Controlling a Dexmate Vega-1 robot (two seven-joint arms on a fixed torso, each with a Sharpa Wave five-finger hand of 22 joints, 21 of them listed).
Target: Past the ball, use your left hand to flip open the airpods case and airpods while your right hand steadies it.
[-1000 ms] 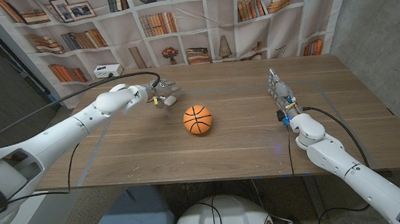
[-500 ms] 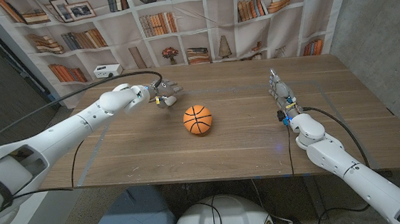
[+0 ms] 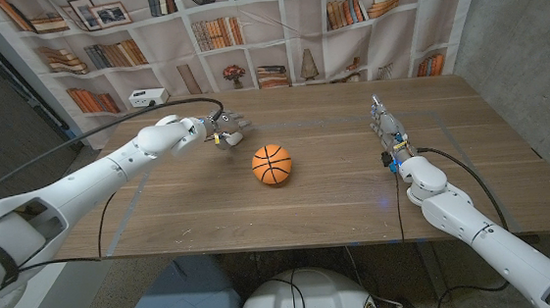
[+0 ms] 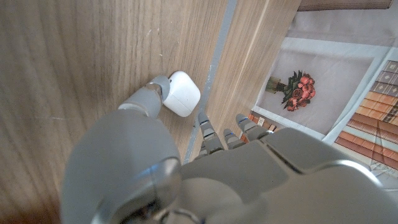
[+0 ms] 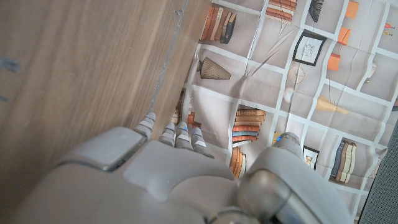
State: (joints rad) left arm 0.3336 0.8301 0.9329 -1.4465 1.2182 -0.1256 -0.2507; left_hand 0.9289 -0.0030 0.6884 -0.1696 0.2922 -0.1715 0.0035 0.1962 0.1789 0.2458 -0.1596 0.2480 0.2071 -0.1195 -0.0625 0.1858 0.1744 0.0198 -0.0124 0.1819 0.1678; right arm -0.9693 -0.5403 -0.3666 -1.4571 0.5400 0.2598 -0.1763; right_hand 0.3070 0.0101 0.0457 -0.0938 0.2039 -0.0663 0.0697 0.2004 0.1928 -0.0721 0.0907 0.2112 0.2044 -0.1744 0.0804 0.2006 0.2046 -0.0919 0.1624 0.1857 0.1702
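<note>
Left hand (image 3: 222, 129) at AirPods case (image 4: 181, 93), beyond the ball (image 3: 272, 164), lid not yet flipped.

Touched the closed case with 1 fingertip, other fingers loosely spread, nothing pinched. Best brought the right hand (image 3: 383, 121), standing on edge well apart with fingers pressed together, across first to pin the base. Smooth, glossy, rounded white shell, probably slippery on the matte wooden table (image 3: 336, 184); pebbled orange ball beside.

My left hand (image 3: 216, 131) reaches over the far left part of the wooden table (image 3: 336, 184), one fingertip touching the small white airpods case (image 3: 233, 136). The orange ball (image 3: 272, 164) sits nearer, just right of it. My right hand (image 3: 383, 121) stands well apart, fingers pointing far.
</note>
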